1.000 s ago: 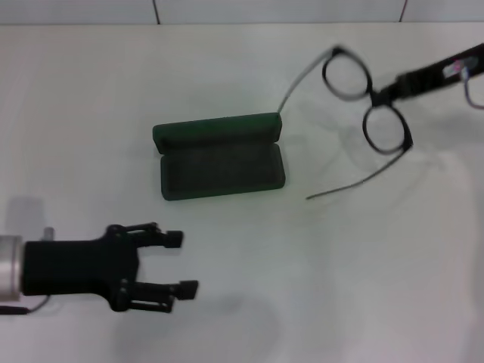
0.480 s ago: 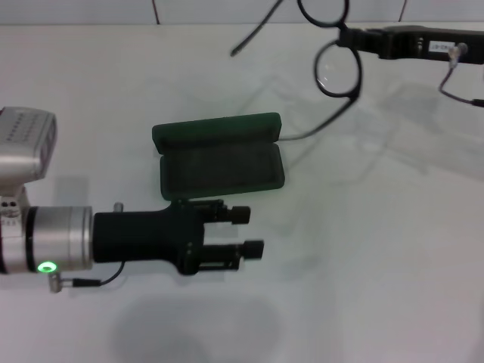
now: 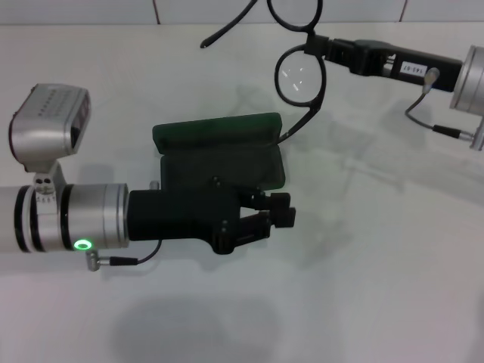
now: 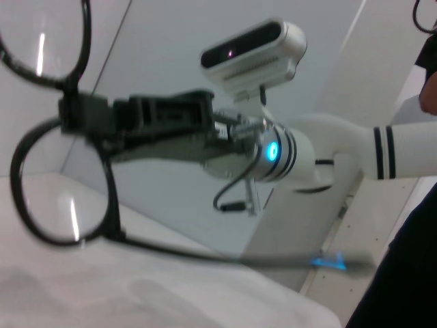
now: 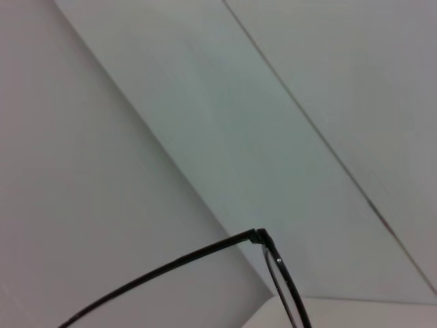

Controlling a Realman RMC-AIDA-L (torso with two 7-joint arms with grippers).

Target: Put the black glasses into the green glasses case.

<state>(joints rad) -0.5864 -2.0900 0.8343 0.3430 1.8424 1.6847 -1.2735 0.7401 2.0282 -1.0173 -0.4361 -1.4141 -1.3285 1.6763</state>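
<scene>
Black glasses (image 3: 299, 72) hang clamped at the bridge in the right gripper (image 3: 327, 50), above the open green case (image 3: 215, 136). Left gripper (image 3: 278, 210), jaws slightly apart, hovers over the case's near edge.

In the head view the left gripper (image 3: 278, 211) and its black wrist sit over the near part of the green glasses case (image 3: 215, 132), so a little of the lining is hidden. The black glasses (image 3: 299, 68) run off the top edge there, upper lens cut. Right wrist view only catches one temple arm and a sliver of rim (image 5: 280, 280), no fingers
</scene>
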